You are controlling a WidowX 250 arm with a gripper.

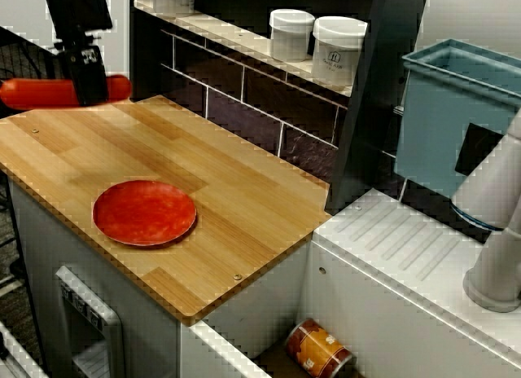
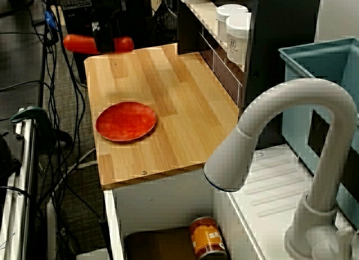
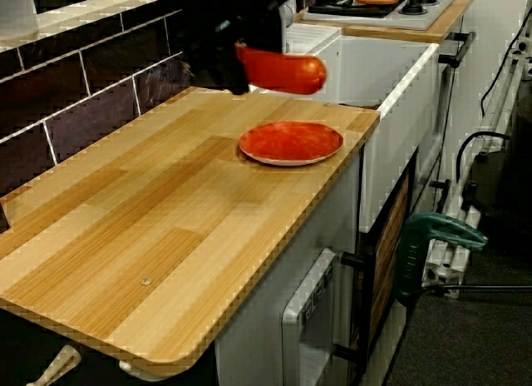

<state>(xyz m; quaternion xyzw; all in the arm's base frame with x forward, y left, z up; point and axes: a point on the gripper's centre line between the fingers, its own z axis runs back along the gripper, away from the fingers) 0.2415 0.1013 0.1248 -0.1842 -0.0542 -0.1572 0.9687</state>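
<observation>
My black gripper is shut on a long red sausage, which it holds level by its middle. In the view from the front it hangs just above the far left corner of the wooden counter. The faucet-side view shows the gripper and sausage over the counter's far edge. A round red plate lies flat on the counter, nearer the front edge and apart from the gripper. In the view along the counter, the sausage floats higher and nearer than the plate, with the gripper dark and blurred.
An orange can lies in the sink below the counter's right end. A white faucet arches over the sink. Two white jars stand on the tiled ledge, a blue bin to their right. Cables and a green clamp lie beyond the counter's front edge.
</observation>
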